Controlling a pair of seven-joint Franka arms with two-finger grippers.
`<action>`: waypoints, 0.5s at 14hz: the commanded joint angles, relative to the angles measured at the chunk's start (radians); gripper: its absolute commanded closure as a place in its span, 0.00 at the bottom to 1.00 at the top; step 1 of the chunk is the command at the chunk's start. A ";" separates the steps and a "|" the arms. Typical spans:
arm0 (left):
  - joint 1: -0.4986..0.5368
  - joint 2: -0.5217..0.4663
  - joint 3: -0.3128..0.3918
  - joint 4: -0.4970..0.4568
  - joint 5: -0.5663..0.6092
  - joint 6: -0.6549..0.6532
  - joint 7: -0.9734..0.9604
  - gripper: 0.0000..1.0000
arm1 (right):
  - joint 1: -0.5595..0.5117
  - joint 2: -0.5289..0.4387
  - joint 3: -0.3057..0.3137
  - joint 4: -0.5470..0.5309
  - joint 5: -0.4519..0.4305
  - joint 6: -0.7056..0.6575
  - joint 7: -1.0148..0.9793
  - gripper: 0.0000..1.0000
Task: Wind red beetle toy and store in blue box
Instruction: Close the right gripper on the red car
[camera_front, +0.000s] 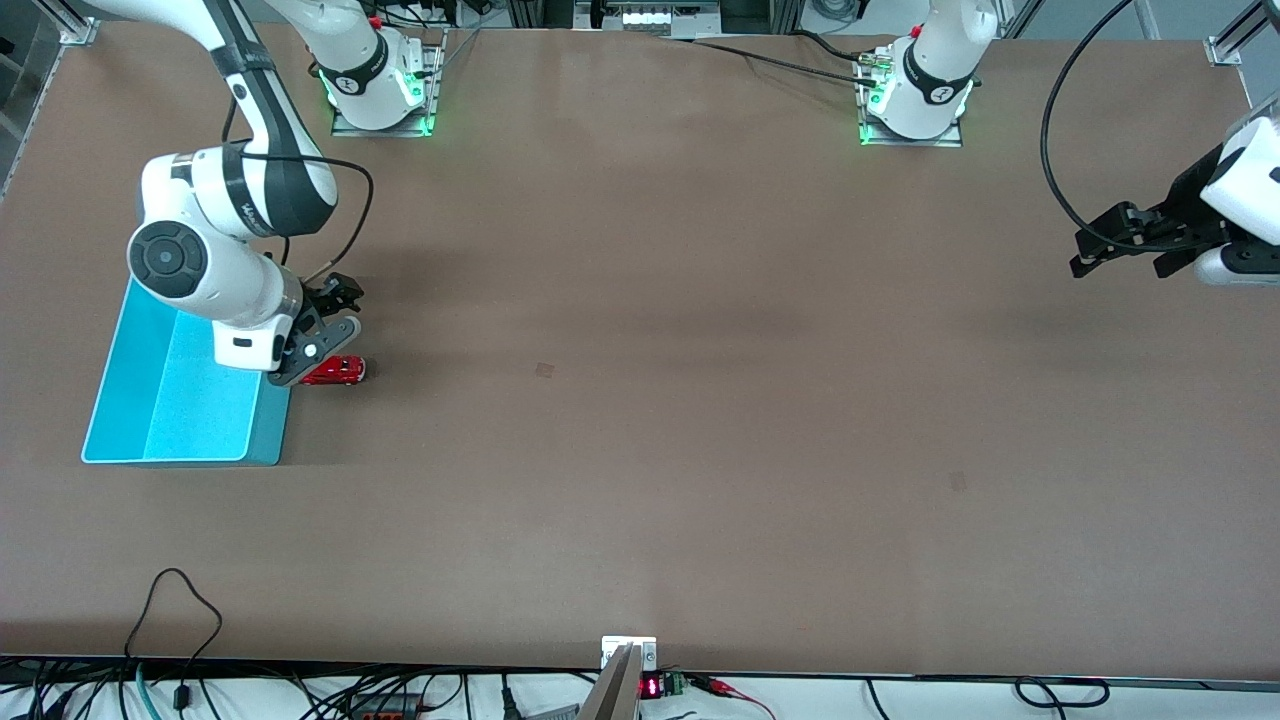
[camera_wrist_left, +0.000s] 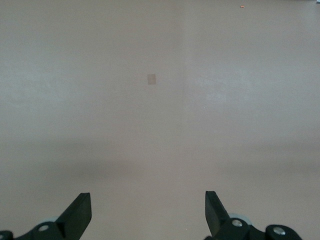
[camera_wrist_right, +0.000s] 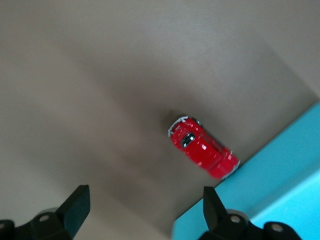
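We judge the task to be at its very start: the red beetle toy (camera_front: 336, 371) sits on the table (camera_front: 640, 400), just beside the outer wall of the blue box (camera_front: 170, 400) at the right arm's end, and nothing shows in the part of the box we can see. Our right gripper (camera_front: 325, 335) hangs above the toy with its jaws spread wide and holding nothing; in the right wrist view the toy (camera_wrist_right: 202, 148) lies ahead of the two fingers (camera_wrist_right: 75, 207), not yet between them, with the box's wall (camera_wrist_right: 280, 170) close alongside. Our left gripper (camera_front: 1120, 240) waits over the table's left-arm end, also wide open and empty, looking down on bare table (camera_wrist_left: 160, 100). Everything seems left to do: grasp the toy, wind it, then lift it over the wall into the box. The nearness of that wall may crowd the grasp.
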 joint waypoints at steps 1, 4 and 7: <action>0.001 0.026 -0.002 0.053 -0.005 -0.041 0.003 0.00 | -0.066 -0.026 0.023 -0.112 -0.014 0.169 -0.286 0.00; -0.009 0.027 -0.007 0.052 -0.005 -0.054 0.004 0.00 | -0.105 0.011 0.023 -0.146 -0.014 0.272 -0.493 0.00; -0.009 0.030 -0.007 0.052 -0.003 -0.070 0.003 0.00 | -0.112 0.050 0.023 -0.147 -0.014 0.335 -0.589 0.00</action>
